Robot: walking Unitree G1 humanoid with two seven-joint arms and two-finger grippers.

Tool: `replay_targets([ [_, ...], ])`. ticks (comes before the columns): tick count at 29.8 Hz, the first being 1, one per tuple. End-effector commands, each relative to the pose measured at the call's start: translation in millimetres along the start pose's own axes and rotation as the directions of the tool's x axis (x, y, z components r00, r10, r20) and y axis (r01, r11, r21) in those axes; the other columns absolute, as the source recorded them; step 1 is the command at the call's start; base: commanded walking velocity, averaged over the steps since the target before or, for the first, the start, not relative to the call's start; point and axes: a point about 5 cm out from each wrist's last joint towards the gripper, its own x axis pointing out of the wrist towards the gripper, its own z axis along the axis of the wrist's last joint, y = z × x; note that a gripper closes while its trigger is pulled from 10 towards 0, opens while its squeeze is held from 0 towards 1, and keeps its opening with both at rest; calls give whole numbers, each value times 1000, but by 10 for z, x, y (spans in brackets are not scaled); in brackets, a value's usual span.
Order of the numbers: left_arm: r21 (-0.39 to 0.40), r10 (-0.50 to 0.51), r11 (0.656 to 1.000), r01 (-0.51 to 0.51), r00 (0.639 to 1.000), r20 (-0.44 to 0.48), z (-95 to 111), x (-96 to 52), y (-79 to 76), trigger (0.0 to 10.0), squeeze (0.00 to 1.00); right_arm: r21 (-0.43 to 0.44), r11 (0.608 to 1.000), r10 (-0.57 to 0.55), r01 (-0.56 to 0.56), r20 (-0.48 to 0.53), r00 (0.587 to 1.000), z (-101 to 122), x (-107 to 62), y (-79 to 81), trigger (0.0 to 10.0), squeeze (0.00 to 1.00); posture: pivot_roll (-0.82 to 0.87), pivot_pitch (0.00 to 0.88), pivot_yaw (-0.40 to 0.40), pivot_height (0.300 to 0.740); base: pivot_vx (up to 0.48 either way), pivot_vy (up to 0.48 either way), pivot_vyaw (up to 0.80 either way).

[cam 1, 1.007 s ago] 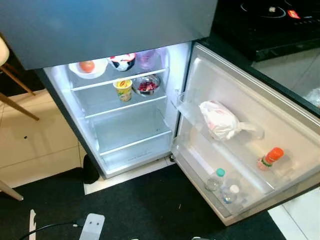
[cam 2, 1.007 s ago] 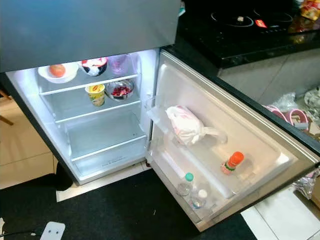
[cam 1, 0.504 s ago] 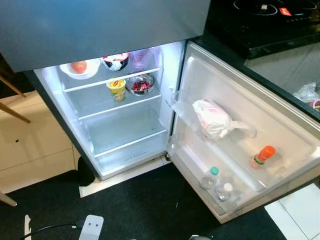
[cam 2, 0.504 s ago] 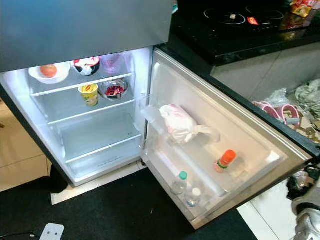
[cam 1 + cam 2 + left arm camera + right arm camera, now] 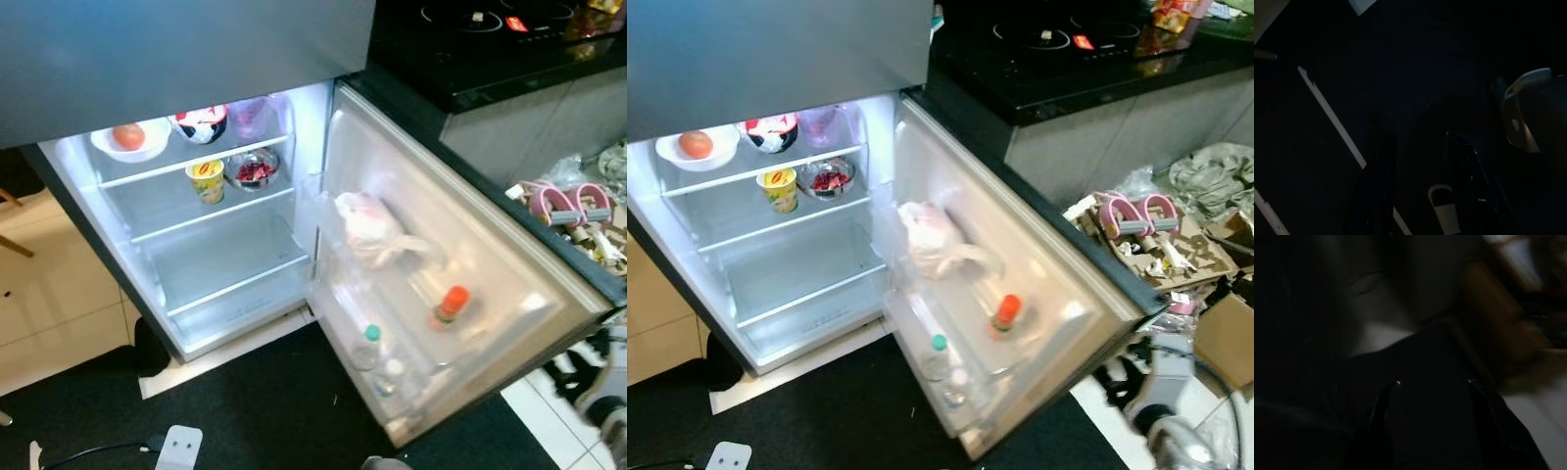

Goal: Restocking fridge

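While the lit white fridge compartment (image 5: pixel 220 264) stands open before me, I judge I am between loads: nothing is in hand, and my right arm is pushing the fridge door shut. My left gripper (image 5: pixel 1420 191) hangs idle over the dark floor mat (image 5: pixel 265 411), its two black fingers set a moderate gap apart with nothing between them. My right gripper (image 5: pixel 1432 421) is low beside the fridge door (image 5: pixel 1019 245); that wrist picture is too dark and smeared to settle its fingers, so I cannot tell how they stand. The fridge holds a white bowl with an orange-red fruit (image 5: pixel 129 139) on the top shelf, beside a patterned bowl (image 5: pixel 201 124) and a pale purple cup (image 5: pixel 250 116). One shelf down sit a yellow lidded cup (image 5: pixel 206 179) and a glass bowl of red pieces (image 5: pixel 256 169); the lower shelves are bare. The door's upper rack carries a knotted white plastic bag (image 5: pixel 370 227) and an orange-capped bottle (image 5: pixel 449 306); the bottom rack holds a green-capped clear bottle (image 5: pixel 367 345) beside a white-capped one (image 5: pixel 392 374). Cardboard clutter (image 5: pixel 1156 245) lies on the floor to my right.
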Motion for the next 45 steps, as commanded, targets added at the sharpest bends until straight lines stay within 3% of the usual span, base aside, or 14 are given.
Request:
replay_targets([
  [1,15,-8,1000,8,1000,-14,-54,-16,-26,10000,0,-66,985,159,-161,-37,987,16,169,293,10000,0,-69,95,-53,740,0,0,0],
  [5,17,-7,1000,8,1000,-16,-67,-21,-30,10000,0,-123,917,378,-380,-44,925,12,315,827,10000,0,-66,97,-54,740,0,0,0],
  [7,17,-7,1000,8,1000,-16,-68,-21,-30,10000,0,-133,901,411,-413,-46,911,14,327,914,10000,0,-66,97,-54,740,0,0,0],
  [10,17,-7,1000,8,1000,-19,-78,-24,-27,10000,0,-168,819,550,-548,-41,834,67,352,1319,10000,0,-63,99,-54,740,0,0,0],
  [11,17,-7,1000,8,1000,-19,-78,-24,-27,10000,0,-168,819,550,-548,-41,834,67,352,1319,10000,0,-63,99,-54,740,0,0,0],
  [14,17,-8,1000,8,1000,-20,-84,-26,-25,10000,0,-167,742,655,-649,-27,755,133,295,1594,10000,0,-61,101,-57,740,0,0,0],
  [19,17,-8,1000,8,1000,-22,-89,-27,-27,10000,0,-136,689,717,-712,-19,697,174,193,1719,10000,0,-61,100,-58,740,0,0,0],
  [26,17,-8,1000,8,1000,-23,-90,-28,-35,10000,0,-141,804,572,-578,-86,816,0,230,1453,10000,0,-59,97,-57,740,0,0,0],
  [32,17,4,1000,-4,1000,-17,-80,-26,-21,10000,0,-217,807,552,-549,-53,832,181,321,1571,10000,0,-62,93,-50,740,0,0,0],
  [34,-32,31,999,-32,999,-11,-42,-12,11,10000,0,-263,834,501,-484,-7,866,303,409,1602,10000,0,-59,93,-51,740,0,0,0],
  [36,-90,67,994,-65,998,18,74,20,65,10000,0,-296,889,384,-350,67,921,418,542,1568,10000,0,-44,90,-53,740,0,0,0],
  [39,-100,81,992,-76,996,47,154,37,89,10000,0,-270,923,314,-276,112,943,447,595,1531,10000,0,-42,88,-53,740,0,0,0],
  [42,-61,98,994,-90,983,154,400,71,134,10000,0,-234,965,165,-121,180,970,454,633,1446,10000,0,-40,88,-52,740,0,0,0],
  [45,-34,91,996,-84,952,292,731,90,145,10000,0,-214,975,97,-53,204,974,450,627,1409,10000,0,-42,88,-48,740,0,0,0],
])
